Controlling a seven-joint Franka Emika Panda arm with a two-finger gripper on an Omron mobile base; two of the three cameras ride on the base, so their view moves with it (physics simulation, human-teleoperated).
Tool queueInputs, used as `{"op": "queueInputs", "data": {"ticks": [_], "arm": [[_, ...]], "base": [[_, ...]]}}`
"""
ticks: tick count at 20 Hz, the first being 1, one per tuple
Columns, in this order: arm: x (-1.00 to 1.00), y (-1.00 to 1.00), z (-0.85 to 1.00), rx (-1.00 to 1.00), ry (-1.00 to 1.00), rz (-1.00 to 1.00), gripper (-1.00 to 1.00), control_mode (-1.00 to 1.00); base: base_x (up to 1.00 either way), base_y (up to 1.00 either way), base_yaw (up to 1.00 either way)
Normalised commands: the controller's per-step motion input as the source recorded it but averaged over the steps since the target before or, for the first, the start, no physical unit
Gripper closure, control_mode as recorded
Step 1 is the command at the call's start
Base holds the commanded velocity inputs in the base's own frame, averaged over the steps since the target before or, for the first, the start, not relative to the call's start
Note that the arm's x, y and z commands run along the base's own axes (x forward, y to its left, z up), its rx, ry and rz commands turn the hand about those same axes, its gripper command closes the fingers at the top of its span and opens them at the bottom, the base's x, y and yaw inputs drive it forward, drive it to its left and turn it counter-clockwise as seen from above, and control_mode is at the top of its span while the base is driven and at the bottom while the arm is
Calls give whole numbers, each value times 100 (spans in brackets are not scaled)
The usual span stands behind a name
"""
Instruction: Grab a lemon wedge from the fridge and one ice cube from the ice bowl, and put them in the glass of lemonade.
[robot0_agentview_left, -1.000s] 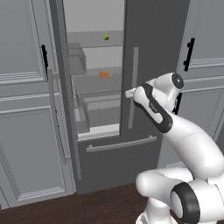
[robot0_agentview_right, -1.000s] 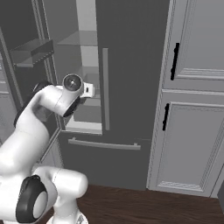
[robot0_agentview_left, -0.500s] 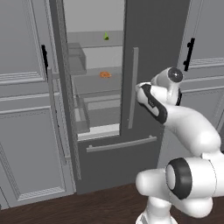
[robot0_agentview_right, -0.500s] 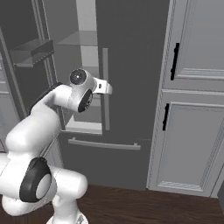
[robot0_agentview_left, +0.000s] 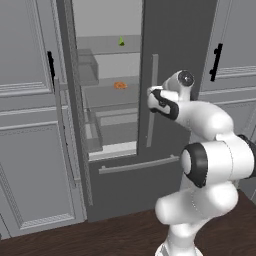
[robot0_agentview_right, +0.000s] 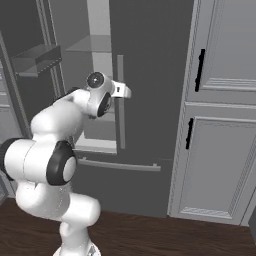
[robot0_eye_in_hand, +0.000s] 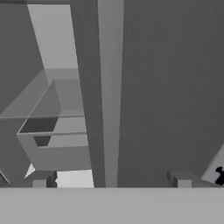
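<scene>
- gripper (robot0_eye_in_hand: 111, 179) stands spread wide with nothing between the tips, which rise at the bottom of the hand view on either side of a long grey bar handle (robot0_eye_in_hand: 109, 87).
- that handle belongs to the closed right door of the fridge (robot0_agentview_left: 175, 45); the hand sits just in front of it, about level with the middle of the bar, in the left base view at (robot0_agentview_left: 156, 97).
- compared with a second ago, the forearm has swung round and the elbow has come up, so the hand has turned from the open compartment toward the closed door; the jaws are as wide as before, and the fridge contents have not shifted.
- left fridge door (robot0_agentview_left: 70, 100) stands swung out, showing a pale grey interior with glass shelves and door bins.
- small flat orange item (robot0_agentview_left: 119, 85) lies on the middle shelf, to the left of the hand and deeper inside.
- lemon wedge (robot0_agentview_left: 121, 41) sits upright on the upper shelf, well above and left of the gripper, at the back of the compartment, well apart from it.
- bottom drawer (robot0_agentview_left: 135, 170) with its horizontal bar is shut below the hand.
- light grey panelled cabinets (robot0_agentview_right: 220, 125) with black handles flank the fridge on both sides.
- dark wood floor (robot0_agentview_right: 150, 235) runs along the foot of the units.
</scene>
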Motion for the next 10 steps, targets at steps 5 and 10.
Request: {"op": "queueInputs", "data": {"ticks": [5, 10], "arm": [[65, -13, -26, 1, -20, 7, -100, -100], [75, -20, -33, 0, -12, 5, -100, -100]], "base": [[0, 0, 0], [0, 0, 0]]}}
